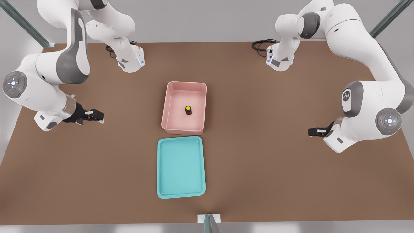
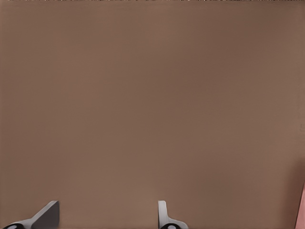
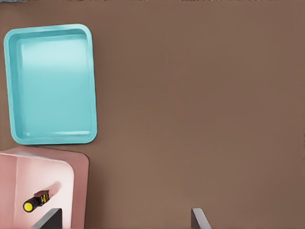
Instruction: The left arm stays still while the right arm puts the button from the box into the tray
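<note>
The claw [image 1: 99, 116] is hanging low over the table [image 1: 258, 161] at the front view's left, with its fingers spread wide and gripping nothing; the left wrist view is showing the two fingertips [image 3: 47, 220] far apart with only bare tabletop between them. The button [image 1: 188, 110] is sitting inside the box [image 1: 165, 110], near the middle of its floor, and it is touching none of the walls. From the claw it is lying off to the side, well apart across open table and beyond the box's nearest wall; that wall is standing between claw and button, so the reach is probably calling for a rise over the rim and a descent from above, not a level approach. The button is standing on its dark base with the yellow cap facing up, so its long axis is running upright and the fingers are likely needing to close across the sides of the stub. The tray [image 1: 158, 168] is lying just beside the box, off to one side of the line from claw to button, and it is holding nothing. The front view is giving the whole layout and the cap seen from above; the right wrist view is showing the button [image 3: 35, 202] from the side, dark body and yellow end at a slant, with the box wall [image 3: 78, 191] and the tray [image 3: 93, 86] beyond it, but not the box's far half.
</note>
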